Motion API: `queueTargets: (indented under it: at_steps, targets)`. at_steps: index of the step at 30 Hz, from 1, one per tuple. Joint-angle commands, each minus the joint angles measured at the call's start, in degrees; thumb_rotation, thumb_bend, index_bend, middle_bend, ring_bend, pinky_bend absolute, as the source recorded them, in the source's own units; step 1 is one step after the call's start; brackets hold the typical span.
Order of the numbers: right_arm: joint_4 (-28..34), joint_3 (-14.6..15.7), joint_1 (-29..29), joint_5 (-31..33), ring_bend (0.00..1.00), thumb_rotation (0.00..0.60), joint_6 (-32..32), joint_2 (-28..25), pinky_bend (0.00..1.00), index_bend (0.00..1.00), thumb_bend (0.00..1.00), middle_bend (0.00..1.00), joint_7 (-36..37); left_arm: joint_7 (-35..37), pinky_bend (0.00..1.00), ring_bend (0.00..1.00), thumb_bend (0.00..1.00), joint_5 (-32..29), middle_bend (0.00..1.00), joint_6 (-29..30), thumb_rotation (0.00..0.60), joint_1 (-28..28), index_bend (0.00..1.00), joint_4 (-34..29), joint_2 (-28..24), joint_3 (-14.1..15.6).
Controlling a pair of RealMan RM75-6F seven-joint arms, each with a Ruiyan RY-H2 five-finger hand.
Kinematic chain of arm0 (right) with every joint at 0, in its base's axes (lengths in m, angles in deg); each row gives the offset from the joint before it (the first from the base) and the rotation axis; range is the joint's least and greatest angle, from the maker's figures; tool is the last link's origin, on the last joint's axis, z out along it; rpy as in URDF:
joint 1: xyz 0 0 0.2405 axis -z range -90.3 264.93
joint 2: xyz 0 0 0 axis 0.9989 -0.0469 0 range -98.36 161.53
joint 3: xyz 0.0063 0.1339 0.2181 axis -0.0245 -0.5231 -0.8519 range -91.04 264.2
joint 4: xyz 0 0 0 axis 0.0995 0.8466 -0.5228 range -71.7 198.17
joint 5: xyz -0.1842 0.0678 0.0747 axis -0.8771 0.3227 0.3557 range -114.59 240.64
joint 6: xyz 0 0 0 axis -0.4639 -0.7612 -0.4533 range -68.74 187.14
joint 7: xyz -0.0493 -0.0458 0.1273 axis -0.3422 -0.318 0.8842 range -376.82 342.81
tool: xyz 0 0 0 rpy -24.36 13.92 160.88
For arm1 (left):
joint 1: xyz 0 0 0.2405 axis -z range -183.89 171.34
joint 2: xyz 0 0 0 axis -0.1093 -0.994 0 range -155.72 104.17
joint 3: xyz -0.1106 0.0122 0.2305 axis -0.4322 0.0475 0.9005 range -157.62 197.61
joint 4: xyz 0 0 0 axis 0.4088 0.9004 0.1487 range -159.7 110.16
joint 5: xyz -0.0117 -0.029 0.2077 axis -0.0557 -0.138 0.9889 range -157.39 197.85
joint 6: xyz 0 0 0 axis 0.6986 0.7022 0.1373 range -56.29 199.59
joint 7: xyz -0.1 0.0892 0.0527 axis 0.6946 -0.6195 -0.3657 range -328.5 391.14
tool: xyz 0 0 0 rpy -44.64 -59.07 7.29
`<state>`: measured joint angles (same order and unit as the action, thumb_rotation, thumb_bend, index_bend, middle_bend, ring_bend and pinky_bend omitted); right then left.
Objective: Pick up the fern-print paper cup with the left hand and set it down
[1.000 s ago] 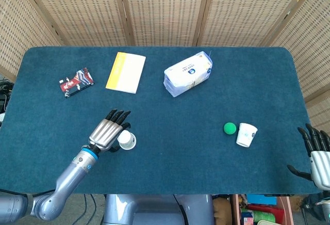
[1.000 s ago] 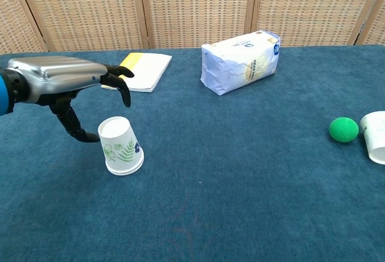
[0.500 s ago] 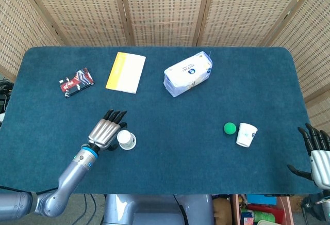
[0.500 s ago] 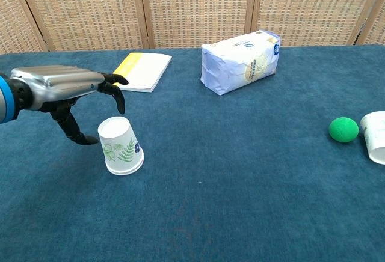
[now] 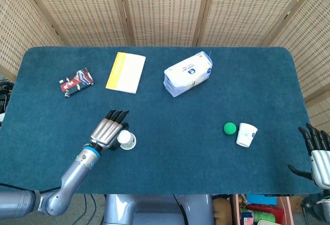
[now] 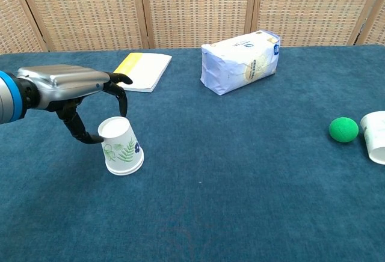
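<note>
Dark blue felt tabletop: plenty of open room mid-scene and toward the near edge. White-and-blue soft paper pack far centre, flat yellow-and-white booklet far left; both well clear of the work area. Left hand hovers just left of and above the fern-print paper cup, fingers apart and arched around it, holding nothing. Cup stands upside down, near left. Judgement: bring thumb and fingers to opposite sides of the wall, close gently to avoid crushing, lift straight. Right hand at near right edge, fingers spread, empty. Plain white paper cup and small green ball sit right, far from the path.
</note>
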<state>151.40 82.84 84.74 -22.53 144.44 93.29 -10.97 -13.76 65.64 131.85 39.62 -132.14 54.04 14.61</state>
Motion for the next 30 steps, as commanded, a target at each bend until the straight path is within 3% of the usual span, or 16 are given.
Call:
queueTargets:
  at_steps: [1, 17, 30]
  targets:
    - [0.0, 0.0, 0.0, 0.0, 0.0, 0.6, -0.1, 0.0, 0.0, 0.0, 0.0, 0.0, 0.1, -0.1, 0.0, 0.0, 0.29, -0.2, 0.0, 0.2, 0.6, 0.2, 0.36, -0.2, 0.0, 0.2]
    - [0.0, 0.0, -0.1, 0.4, 0.0, 0.6, -0.5, 0.0, 0.0, 0.0, 0.0, 0.0, -0.1, 0.4, 0.0, 0.0, 0.29, -1.4, 0.0, 1.6, 0.6, 1.3, 0.39, -1.5, -1.0, 0.3]
    - [0.3, 0.1, -0.1, 0.6, 0.0, 0.6, -0.7, -0.1, 0.0, 0.0, 0.0, 0.0, -0.5, 4.0, 0.0, 0.0, 0.29, 0.6, 0.0, 3.6, 0.6, 0.9, 0.39, -9.3, -7.8, -1.5]
